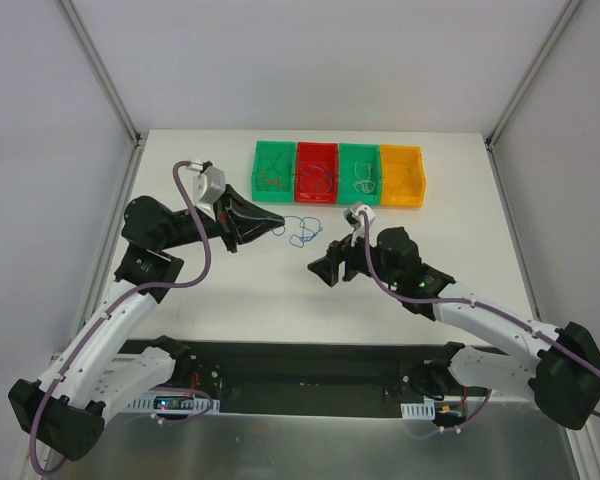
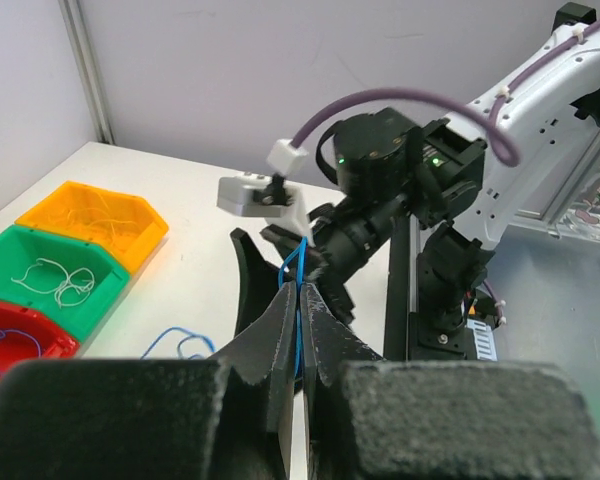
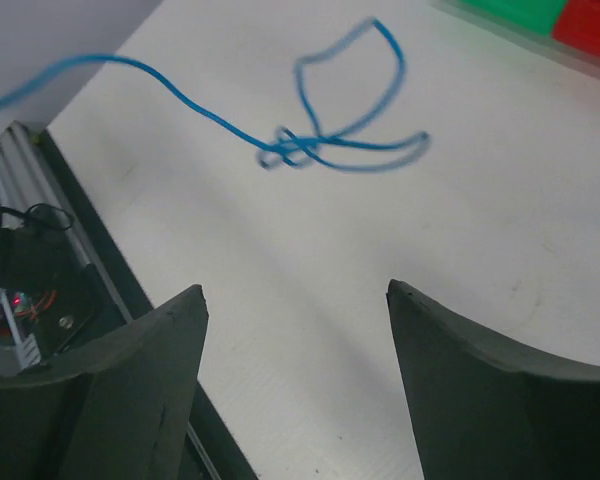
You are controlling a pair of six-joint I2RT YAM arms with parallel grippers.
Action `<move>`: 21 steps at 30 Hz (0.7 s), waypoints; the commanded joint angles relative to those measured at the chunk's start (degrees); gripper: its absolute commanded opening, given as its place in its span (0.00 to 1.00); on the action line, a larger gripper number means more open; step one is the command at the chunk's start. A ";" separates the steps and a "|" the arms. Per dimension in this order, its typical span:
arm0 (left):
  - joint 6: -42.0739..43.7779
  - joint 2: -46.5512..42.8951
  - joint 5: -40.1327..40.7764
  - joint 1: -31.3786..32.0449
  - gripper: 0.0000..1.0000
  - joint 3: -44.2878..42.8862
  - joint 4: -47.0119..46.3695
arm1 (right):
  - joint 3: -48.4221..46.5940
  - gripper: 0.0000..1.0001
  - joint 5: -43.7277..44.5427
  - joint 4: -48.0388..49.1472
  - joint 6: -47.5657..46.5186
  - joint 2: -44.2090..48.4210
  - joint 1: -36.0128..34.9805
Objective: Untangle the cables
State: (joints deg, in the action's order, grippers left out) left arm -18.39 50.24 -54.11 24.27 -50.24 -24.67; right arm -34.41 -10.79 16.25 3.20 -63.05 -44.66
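Black fingers of the right gripper (image 3: 293, 287) are spread wide and hold nothing. The left gripper (image 2: 300, 290) is pressed tight, pinching one blue cable (image 3: 298, 148). Its curls hang above the white table (image 1: 460, 260) between both grippers. Four bins stand far back: green bin (image 1: 275, 146), red bin (image 1: 317, 146), second green bin (image 1: 359, 147), orange bin (image 1: 401, 149).

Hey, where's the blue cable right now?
In the top view, the blue cable hangs above the table just below the red bin, between the left gripper, which pinches a strand, and the open right gripper.
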 commanded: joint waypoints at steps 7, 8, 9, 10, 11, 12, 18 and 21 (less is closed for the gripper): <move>-0.06 1.35 -0.73 -0.45 0.00 -0.56 -2.14 | -6.10 0.88 -4.77 4.93 -4.95 6.36 -6.75; -0.24 1.53 -0.91 -0.45 0.00 -0.65 -2.32 | -6.45 0.88 -5.90 5.71 -5.05 5.75 -6.84; -0.41 1.62 -1.17 -0.45 0.00 -0.65 -2.40 | -6.89 0.89 -7.04 6.85 -5.05 4.87 -7.01; -0.50 1.70 -1.26 -0.45 0.00 -0.56 -2.58 | -7.50 0.89 -8.45 7.65 -4.79 3.91 -7.28; -0.68 1.88 -1.35 -0.37 0.00 -0.56 -2.67 | -7.86 0.89 -10.03 8.87 -4.44 2.85 -7.54; -0.68 1.97 -1.35 -0.45 0.00 -0.56 -2.76 | -8.38 0.89 -11.26 10.10 -4.17 1.62 -7.80; -0.86 2.23 -1.53 -0.45 0.00 -0.56 -3.02 | -11.46 0.87 -10.40 11.26 -4.52 -3.65 -8.51; -1.21 2.32 -1.79 -0.45 0.00 -0.56 -3.19 | -12.08 0.85 -8.91 11.08 -5.48 -4.63 -8.51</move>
State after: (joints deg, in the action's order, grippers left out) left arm -18.92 52.56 -53.95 24.27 -50.24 -24.73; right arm -43.24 -20.18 23.40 -0.36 -66.85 -52.99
